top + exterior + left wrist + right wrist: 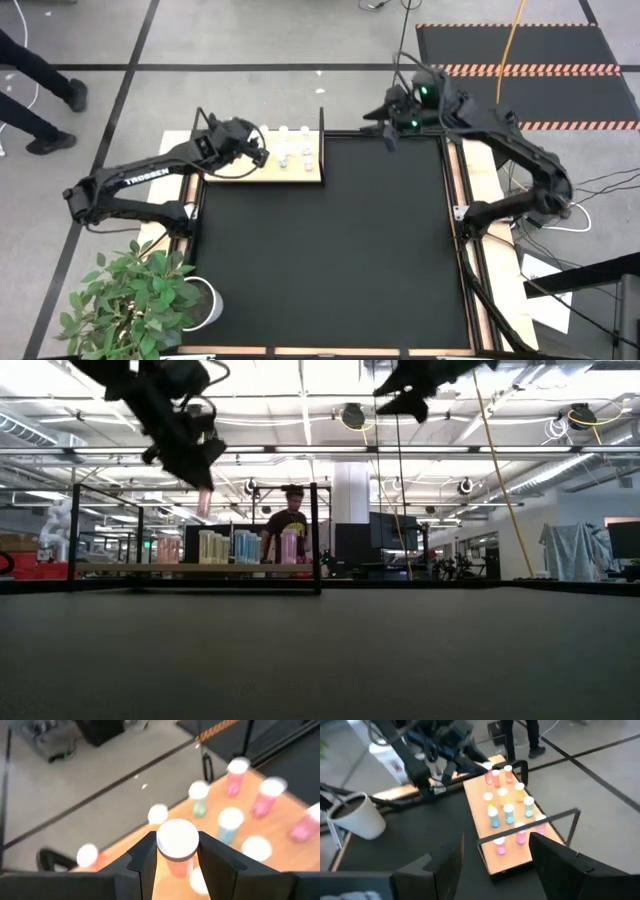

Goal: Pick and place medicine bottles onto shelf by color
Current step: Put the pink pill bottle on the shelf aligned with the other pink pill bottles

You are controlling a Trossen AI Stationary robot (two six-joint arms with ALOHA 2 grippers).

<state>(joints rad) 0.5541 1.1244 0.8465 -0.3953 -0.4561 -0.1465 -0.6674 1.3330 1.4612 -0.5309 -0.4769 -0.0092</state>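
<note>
- Two dark arms reach in over a black mat that covers most of the tabletop; clock directions here are read on the high view, with 12 at the far edge.
- At about 8 o'clock, off the mat's near-left corner, a leafy plant stands in a white pot.
- At roughly 10 to 11 o'clock the left hand hangs above the left part of the shelf, the pale wood board lying at the mat's far-left corner.
- The left hand's fingers are partly closed on a pink medicine bottle with a white cap, gripping it on both sides just under the cap; in the low view the bottle hangs clear above the board.
- The other medicine bottles stand upright on the shelf in loose rows, all white-capped: pink ones, light blue ones and yellow-olive ones; I cannot give a sure count.
- A thin black frame with upright posts stands around the shelf.
- At about 1 o'clock the right hand hovers high over the mat's far edge, well apart from the shelf; its two fingers stand wide apart with nothing between them.
- Beyond the tabletop, past the shelf, a person in a dark top stands in the room; another person's dark legs show on the floor at 9 to 10 o'clock.
</note>
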